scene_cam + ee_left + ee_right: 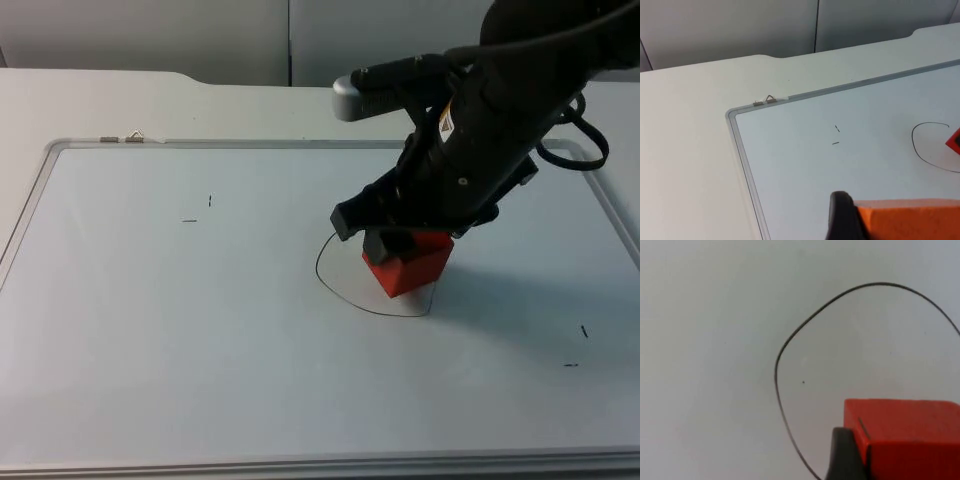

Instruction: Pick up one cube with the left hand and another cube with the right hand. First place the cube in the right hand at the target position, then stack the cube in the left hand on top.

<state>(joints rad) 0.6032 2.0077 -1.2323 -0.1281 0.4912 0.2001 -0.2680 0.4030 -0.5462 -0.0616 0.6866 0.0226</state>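
Right gripper [400,250] is reaching down over the middle of the whiteboard [150,330] that is lying on the counter [100,100], and its fingers are holding a red cube [408,263]. In the top view, that cube is showing inside the hand-drawn black outline [322,275] on the board, near the outline's right side, and is being held above the board. In the right wrist view, the red cube [905,435] is showing within the curve of the outline [780,365], with 1 black fingertip [842,455] pressing against its side. Left gripper [890,222] is hanging above the board's left portion, holding an orange cube [910,220] between its fingers; 1 dark fingertip [840,215] is touching the cube's side. From that left wrist view, the board's metal frame [740,145] is running along the counter, 2 small clips [765,101] are sitting on its upper edge, and 2 short pen marks [836,136] are lying on the white surface, well apart from the outline [920,150]. A sliver of the red cube [955,141] is showing inside that outline. Behind the counter, a grey partition wall [150,30] is standing.
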